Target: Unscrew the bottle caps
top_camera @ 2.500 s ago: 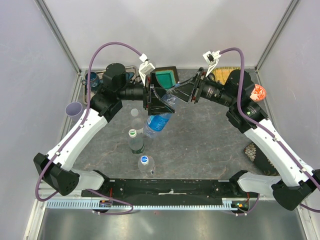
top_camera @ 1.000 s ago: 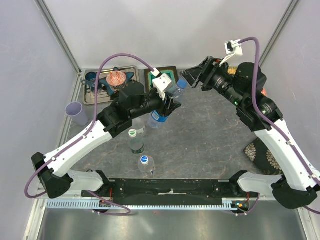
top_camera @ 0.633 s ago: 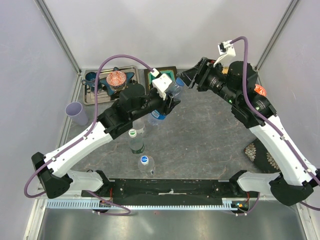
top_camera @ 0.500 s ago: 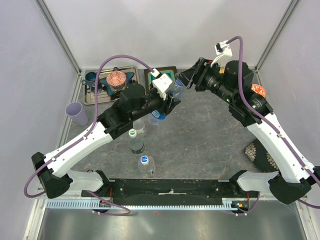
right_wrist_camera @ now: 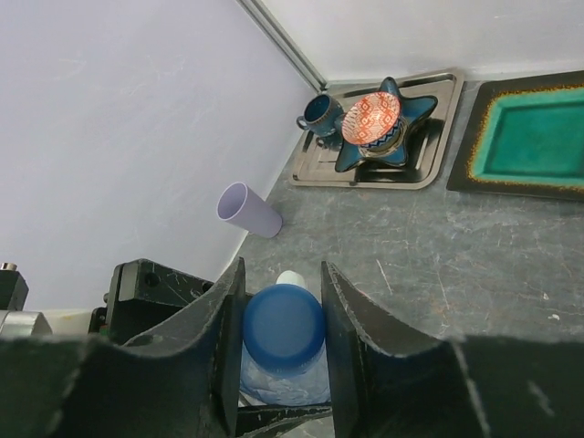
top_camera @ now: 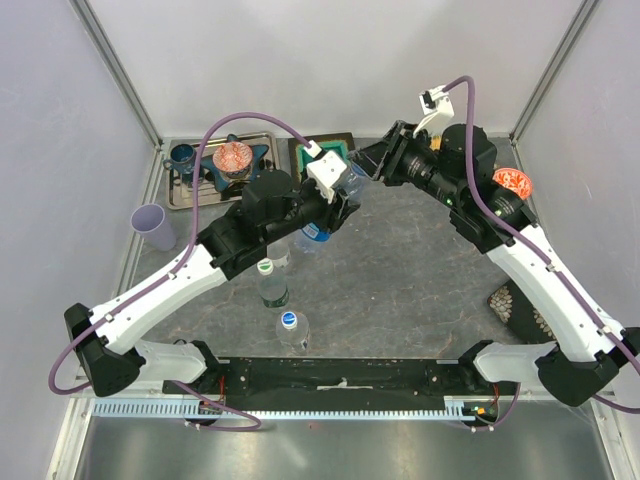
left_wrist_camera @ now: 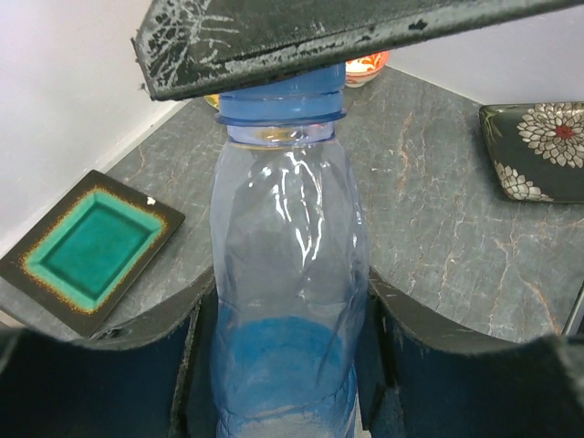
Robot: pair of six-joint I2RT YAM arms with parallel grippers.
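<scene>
**Both arms have hold of the blue bottle**

My left fingers [left_wrist_camera: 164,365] are pinching the blue-tinted bottle [left_wrist_camera: 287,274] around its fat middle. One finger is on each side, touching the plastic. The bottle is tilted, with its neck pointing at the right arm. Its bottom does not touch the counter [top_camera: 400,260].

My right fingers [right_wrist_camera: 219,356] are pressed on the blue cap [right_wrist_camera: 283,327], one on each side, with no gap that I can see. The cap sits on the bottle's neck. In the left wrist view, one right finger lies like a dark slab over the cap. Only the blue neck ring [left_wrist_camera: 281,102] shows under it.

From above, the two arms meet near the back of the counter, just in front of the green square plate [top_camera: 330,152].

Two more bottles stand nearer to me, well apart from the fingers. One is the green-label bottle [top_camera: 272,288] with its green-and-white cap [top_camera: 265,266]. The other is a clear bottle [top_camera: 292,335] with a blue-and-white cap [top_camera: 288,320].

A lilac cup [top_camera: 150,220] sits near the left wall. A metal tray [top_camera: 195,195] in the back left corner holds a blue star-shaped dish [top_camera: 255,155]. A red-patterned bowl [top_camera: 233,158] sits in the dish, and a dark blue cup [top_camera: 182,155] is beside it. A flower plate [top_camera: 503,300] peeks out from under the right arm.
</scene>
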